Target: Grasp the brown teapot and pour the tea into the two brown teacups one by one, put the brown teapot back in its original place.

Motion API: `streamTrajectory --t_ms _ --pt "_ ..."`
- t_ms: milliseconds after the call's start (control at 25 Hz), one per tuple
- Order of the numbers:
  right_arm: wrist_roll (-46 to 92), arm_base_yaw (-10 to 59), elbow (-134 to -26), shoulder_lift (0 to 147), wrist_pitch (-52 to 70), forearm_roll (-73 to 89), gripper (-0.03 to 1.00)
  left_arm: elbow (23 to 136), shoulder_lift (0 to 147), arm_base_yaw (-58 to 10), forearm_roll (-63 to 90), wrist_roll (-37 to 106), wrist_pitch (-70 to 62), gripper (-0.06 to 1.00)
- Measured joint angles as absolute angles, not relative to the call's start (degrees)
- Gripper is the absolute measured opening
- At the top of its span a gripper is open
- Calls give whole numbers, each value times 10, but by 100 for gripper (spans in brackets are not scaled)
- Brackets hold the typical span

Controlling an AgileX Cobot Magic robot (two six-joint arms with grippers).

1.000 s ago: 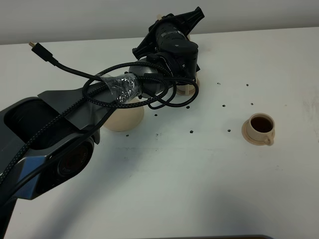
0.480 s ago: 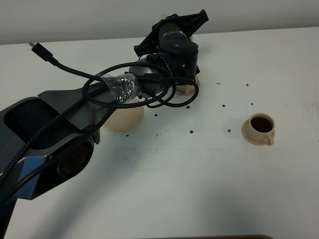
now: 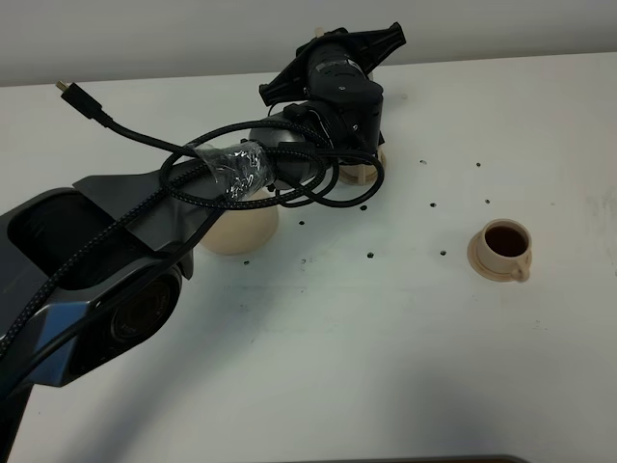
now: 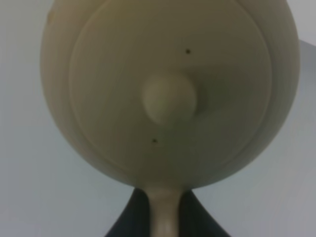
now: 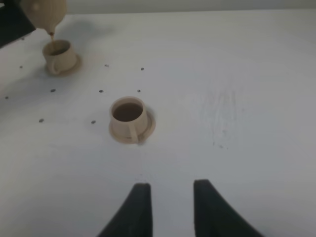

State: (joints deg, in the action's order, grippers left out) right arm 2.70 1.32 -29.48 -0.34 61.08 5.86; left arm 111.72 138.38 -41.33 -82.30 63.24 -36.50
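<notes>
While teapot (image 5: 45, 11) tilts, tea (image 5: 59, 48) enters teacup (image 5: 63, 62).

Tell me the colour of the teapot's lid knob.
A round pale tan knob; clearest in left wrist view.

The teapot (image 4: 168, 94) fills the left wrist view, blurred, one side cut off by the frame (the gripper (image 4: 165, 219) shows only as dark slivers at the edge). From above, the left arm (image 3: 328, 96) hides nearly all of it and most of the far cup (image 3: 359, 174). The right wrist view crops the teapot too.
</notes>
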Motion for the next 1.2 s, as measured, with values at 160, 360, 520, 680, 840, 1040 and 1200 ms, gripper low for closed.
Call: streamTrajectory --t_ms 160,360,520,680,840,1040,1200 --pt "27 13 -295 -3 611 59 20 1117 1384 -413 -823 634 -358 13" --pt "27 13 -295 -3 611 59 20 1117 1384 -413 -824 635 -353 13" --pt "27 13 -295 -3 611 59 20 1117 1384 -413 -824 635 -353 13" --pt "27 13 -295 -3 611 59 20 1117 1384 -413 -825 641 -353 13" --pt "27 13 -295 -3 611 59 20 1117 1384 -413 -825 646 -351 13" --pt "27 13 -295 -3 611 59 20 1117 1384 -413 -823 646 -351 13" --pt "27 13 -295 -3 611 59 20 1117 1384 -413 -795 646 -352 13"
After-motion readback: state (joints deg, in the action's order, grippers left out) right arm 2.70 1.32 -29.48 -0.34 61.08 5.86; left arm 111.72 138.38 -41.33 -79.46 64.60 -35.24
